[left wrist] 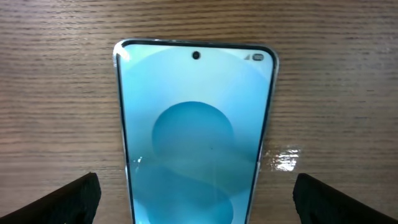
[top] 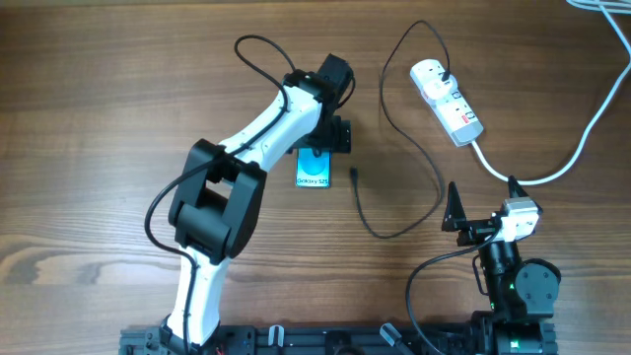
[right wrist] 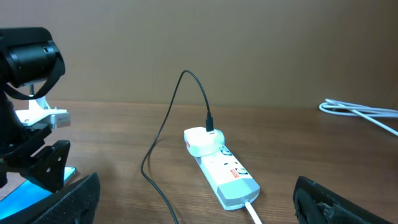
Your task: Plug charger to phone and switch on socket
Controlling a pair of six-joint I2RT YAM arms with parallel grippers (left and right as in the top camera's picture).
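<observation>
The phone (top: 314,176) lies flat on the table with its cyan screen up; it fills the left wrist view (left wrist: 196,137). My left gripper (top: 321,146) is open over the phone's far end, and its fingers (left wrist: 199,208) straddle the phone without touching its sides. The charger's black cable (top: 434,177) runs from its plug in the socket (top: 447,101) in a loop, and its connector tip (top: 353,177) lies free just right of the phone. My right gripper (top: 481,202) is open and empty, short of the socket (right wrist: 224,171), with the cable (right wrist: 166,124) ahead of its fingers (right wrist: 196,208).
The socket's thick white cord (top: 592,123) curves off to the right edge. More white cables (right wrist: 360,111) lie at the far right. The left arm (top: 256,128) spans the table's middle left. The left gripper (right wrist: 37,155) shows in the right wrist view.
</observation>
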